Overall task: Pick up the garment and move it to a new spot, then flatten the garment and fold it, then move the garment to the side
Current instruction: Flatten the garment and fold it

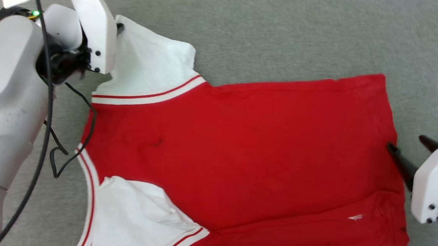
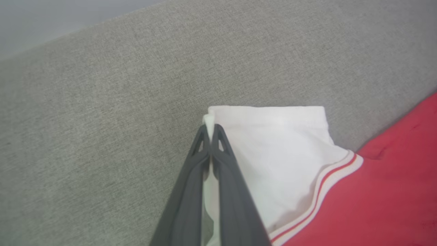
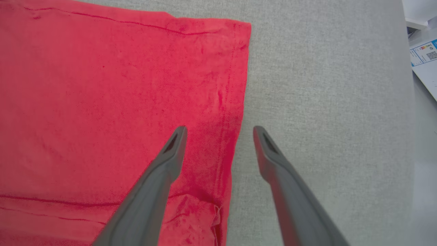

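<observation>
On a grey cloth-covered counter [image 1: 289, 27], the garment [image 1: 240, 148] lies spread plain red side up, neck towards the robot's left, hem towards its right, with a long crease along its near edge. The left hand [image 2: 212, 131] is pressed together on the outer corner of the far white sleeve [image 2: 273, 150]. The right hand [image 3: 220, 133] hangs spread, one finger over the red hem [image 3: 239, 102], the other over bare cloth, gripping nothing. The step in hand looks like flattening. Done well, the right hand would pinch the hem edge before either arm pulls. Both would then draw apart gently and low, so the sleeve opens without dragging the whole shirt.
</observation>
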Controlling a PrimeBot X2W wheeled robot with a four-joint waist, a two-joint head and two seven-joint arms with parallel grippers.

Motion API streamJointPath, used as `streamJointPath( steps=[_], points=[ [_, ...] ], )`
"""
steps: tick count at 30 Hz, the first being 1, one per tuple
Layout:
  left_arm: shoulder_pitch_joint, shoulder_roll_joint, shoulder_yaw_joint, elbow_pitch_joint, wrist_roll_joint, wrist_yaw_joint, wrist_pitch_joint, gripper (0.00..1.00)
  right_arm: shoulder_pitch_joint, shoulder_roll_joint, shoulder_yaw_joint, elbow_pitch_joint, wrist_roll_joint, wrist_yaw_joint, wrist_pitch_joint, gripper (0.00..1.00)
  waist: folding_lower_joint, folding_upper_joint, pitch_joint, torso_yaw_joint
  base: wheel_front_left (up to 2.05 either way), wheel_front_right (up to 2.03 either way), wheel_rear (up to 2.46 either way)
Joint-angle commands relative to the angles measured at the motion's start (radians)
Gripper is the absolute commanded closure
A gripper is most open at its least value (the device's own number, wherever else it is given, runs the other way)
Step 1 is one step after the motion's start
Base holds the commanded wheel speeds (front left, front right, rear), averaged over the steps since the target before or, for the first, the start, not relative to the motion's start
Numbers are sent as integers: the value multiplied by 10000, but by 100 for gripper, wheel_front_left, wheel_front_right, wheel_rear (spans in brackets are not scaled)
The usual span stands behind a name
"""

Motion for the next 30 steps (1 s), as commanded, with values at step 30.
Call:
streamJointPath(
  steps=[30],
  points=[
    [1856,978,-592,-6362,410,780,-217,100,-3894,-996,81,6206,-115,-7,481,0,-1,0,338,2416,0,0,0]
  ],
)
